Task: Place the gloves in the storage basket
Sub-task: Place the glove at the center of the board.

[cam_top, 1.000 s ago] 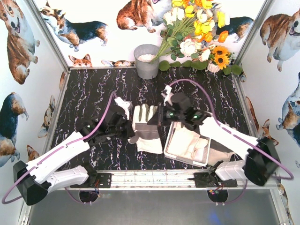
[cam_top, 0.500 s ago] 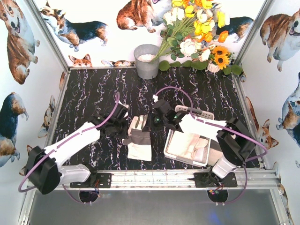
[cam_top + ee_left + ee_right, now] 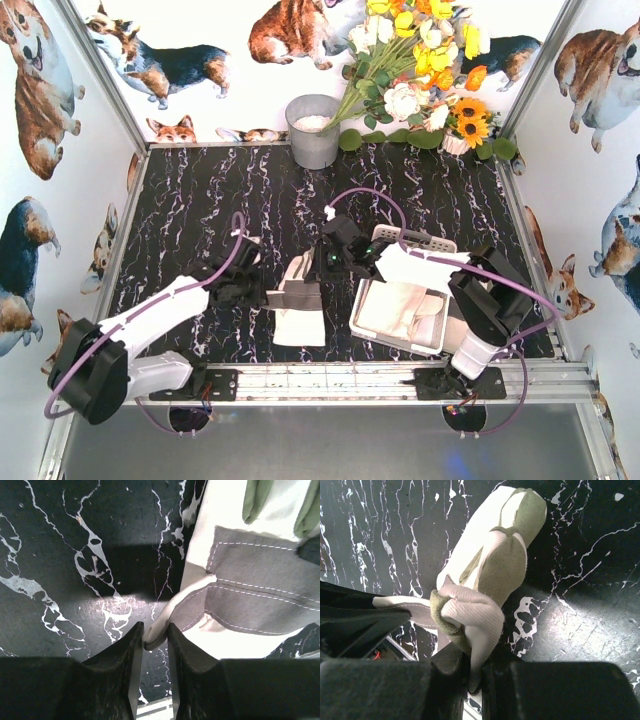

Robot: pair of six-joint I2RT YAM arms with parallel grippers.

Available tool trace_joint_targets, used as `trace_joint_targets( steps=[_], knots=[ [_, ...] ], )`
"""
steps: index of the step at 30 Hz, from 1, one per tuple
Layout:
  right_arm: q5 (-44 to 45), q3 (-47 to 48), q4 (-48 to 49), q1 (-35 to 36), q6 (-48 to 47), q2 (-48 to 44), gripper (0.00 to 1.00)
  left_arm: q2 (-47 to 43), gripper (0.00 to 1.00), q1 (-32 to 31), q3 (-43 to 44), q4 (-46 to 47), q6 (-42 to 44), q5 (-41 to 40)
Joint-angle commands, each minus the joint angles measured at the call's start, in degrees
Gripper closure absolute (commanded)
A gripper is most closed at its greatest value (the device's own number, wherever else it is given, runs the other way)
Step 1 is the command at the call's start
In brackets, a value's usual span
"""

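Note:
A cream-white glove (image 3: 297,300) with grey palm patches lies mostly on the black marble table between my two grippers. My left gripper (image 3: 268,291) is shut on its left edge; in the left wrist view (image 3: 154,641) the fabric edge is pinched between the fingertips, with the glove (image 3: 260,590) spreading to the right. My right gripper (image 3: 322,268) is shut on the glove's finger end; in the right wrist view (image 3: 474,672) the folded glove (image 3: 490,570) rises from the jaws. The white storage basket (image 3: 418,240) stands to the right with other gloves (image 3: 400,308) in it.
A grey metal bucket (image 3: 313,130) stands at the back centre. A bunch of artificial flowers (image 3: 425,80) lies at the back right. Corgi-print walls close the table on three sides. A metal rail (image 3: 330,380) runs along the near edge.
Both grippers have moved a little left with the glove between them, which has bunched and narrowed. The left arm shifted only slightly; the right gripper moved left of the basket.

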Motion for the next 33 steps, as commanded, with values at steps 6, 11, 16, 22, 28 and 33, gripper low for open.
trace_joint_targets(
  steps=[6, 11, 16, 22, 28, 33],
  knots=[
    [1.4, 0.6, 5.3, 0.1, -1.1, 2.8, 1.0, -3.4, 0.97, 6.0, -6.0, 10.7, -3.7, 5.1],
    [2.7, 3.4, 4.4, 1.3, -2.8, 5.5, 1.0, -5.3, 1.0, 11.3, -7.6, 8.2, -4.2, 3.2],
    [2.7, 7.0, 1.7, 2.0, -4.1, 7.3, 0.82, -9.6, 1.0, 17.2, -11.4, 9.7, -6.0, 6.4],
    [0.7, 11.3, -6.8, 2.0, -8.2, 0.8, 0.38, -11.6, 1.0, 20.4, -14.6, 11.2, -7.7, 8.4],
    [7.1, 12.0, -18.0, -0.5, -13.1, -12.0, 0.27, -11.8, 1.0, 20.6, -14.4, 10.4, -7.4, 8.1],
    [8.6, 7.8, -23.3, -9.5, -14.3, -24.0, 0.23, -11.5, 0.87, 20.9, -14.3, 10.8, -7.2, 7.9]
  ],
)
